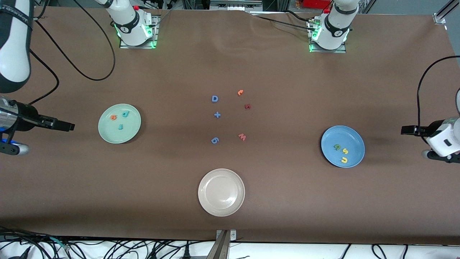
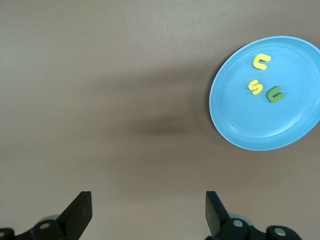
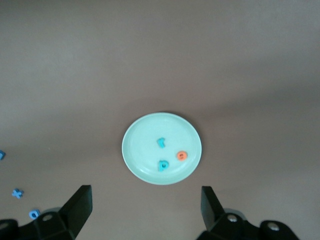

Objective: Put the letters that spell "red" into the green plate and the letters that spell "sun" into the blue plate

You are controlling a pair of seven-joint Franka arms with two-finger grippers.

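The green plate [image 1: 107, 131] [image 3: 145, 145] lies toward the right arm's end of the table. In it are a teal "r" [image 1: 120, 126], an orange "e" [image 1: 113, 117] and a teal "d" [image 1: 125, 114]. The blue plate [image 1: 332, 136] [image 2: 250, 125] lies toward the left arm's end and holds a green "n" [image 1: 337, 146], a yellow "s" [image 1: 344, 150] and a yellow "u" [image 1: 344, 160]. My right gripper [image 1: 70, 126] [image 3: 146, 195] hangs open and empty beside the green plate. My left gripper [image 1: 405, 130] [image 2: 148, 200] hangs open and empty beside the blue plate.
An empty beige plate [image 1: 202, 192] sits near the front camera at mid-table. Loose pieces lie in the middle: a blue "D" [image 1: 215, 99], a blue plus [image 1: 217, 115], a blue "6" [image 1: 215, 140], a pink "w" [image 1: 242, 136], a dark red piece [image 1: 247, 106] and an orange piece [image 1: 240, 92].
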